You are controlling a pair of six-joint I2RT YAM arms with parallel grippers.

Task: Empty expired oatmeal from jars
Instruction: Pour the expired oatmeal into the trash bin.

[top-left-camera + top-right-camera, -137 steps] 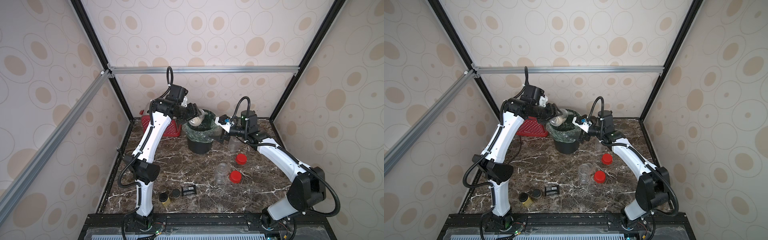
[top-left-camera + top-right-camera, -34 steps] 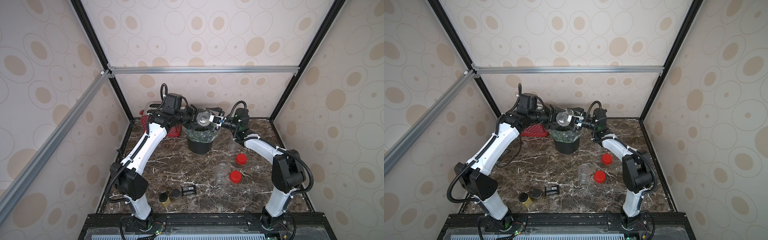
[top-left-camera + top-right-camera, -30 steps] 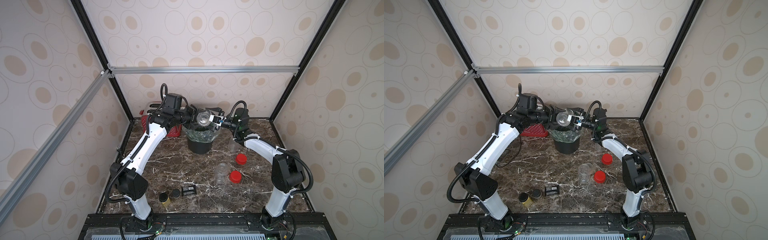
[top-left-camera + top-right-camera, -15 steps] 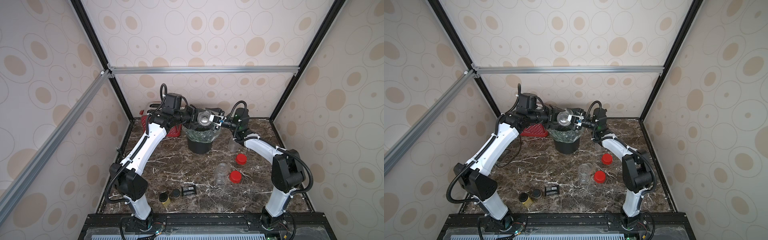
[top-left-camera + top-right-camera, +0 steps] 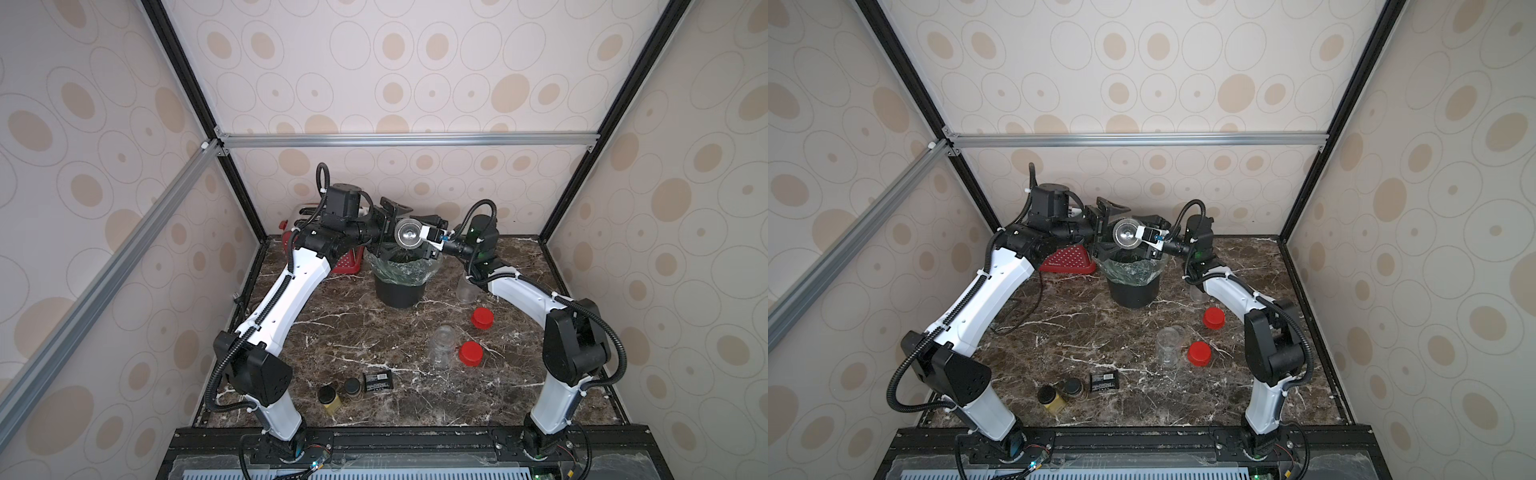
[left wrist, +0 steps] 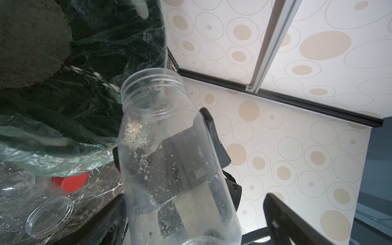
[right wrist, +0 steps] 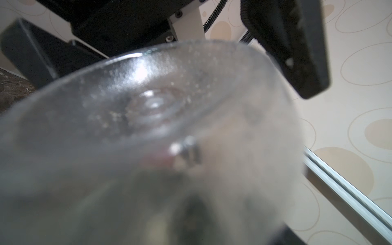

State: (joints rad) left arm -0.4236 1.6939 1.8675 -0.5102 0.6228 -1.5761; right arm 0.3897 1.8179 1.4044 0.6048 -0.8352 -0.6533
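Robot lab test cell, aluminium frame (image 5: 407, 140), oval-patterned wall panels (image 5: 415, 62), marble-look tabletop (image 5: 365, 332)

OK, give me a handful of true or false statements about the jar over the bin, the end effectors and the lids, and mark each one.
1. The jar above the bin has no lid on. True.
2. The left end effector is clamped on it. False: its jaws stand open, clear of the jar on one side; the right end effector holds it.
3. That jar is packed full. False: only a few flakes of oatmeal cling inside.
4. Two red lids lie on the table. True.
5. The bin is unlined. False: a clear greenish bag lines it.
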